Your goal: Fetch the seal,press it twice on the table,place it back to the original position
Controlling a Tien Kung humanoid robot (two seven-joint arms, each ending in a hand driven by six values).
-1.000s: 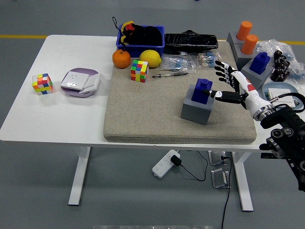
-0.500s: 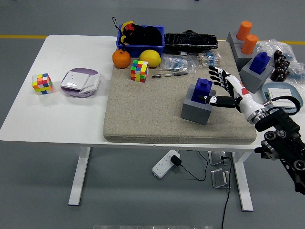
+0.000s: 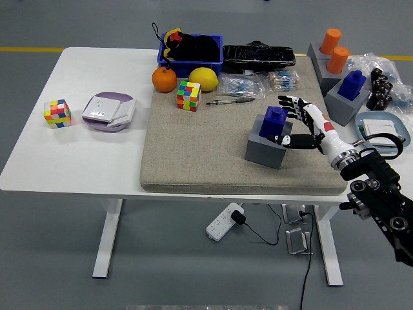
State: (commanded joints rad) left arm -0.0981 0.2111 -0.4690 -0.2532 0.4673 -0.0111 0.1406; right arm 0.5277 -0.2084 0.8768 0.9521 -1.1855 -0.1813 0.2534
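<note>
A blue seal (image 3: 273,123) stands upright in a grey block holder (image 3: 268,146) on the beige mat (image 3: 193,155). My right hand (image 3: 292,121) comes in from the right edge and is open. Its fingers (image 3: 290,105) are spread just right of the seal's top. Its thumb (image 3: 284,139) sits near the seal's lower front. The hand holds nothing. The left arm is out of view.
A second blue seal in a grey holder (image 3: 352,90) and two orange seals (image 3: 334,50) stand at the back right. A Rubik's cube (image 3: 189,95), orange (image 3: 164,79), lemon (image 3: 202,78), pen (image 3: 230,101) and blue bin (image 3: 190,55) lie at the mat's far edge. Another cube (image 3: 57,113) and a white-purple box (image 3: 108,111) lie left.
My right hand has moved left and closer to the blue seal, with fingers and thumb now flanking it.
</note>
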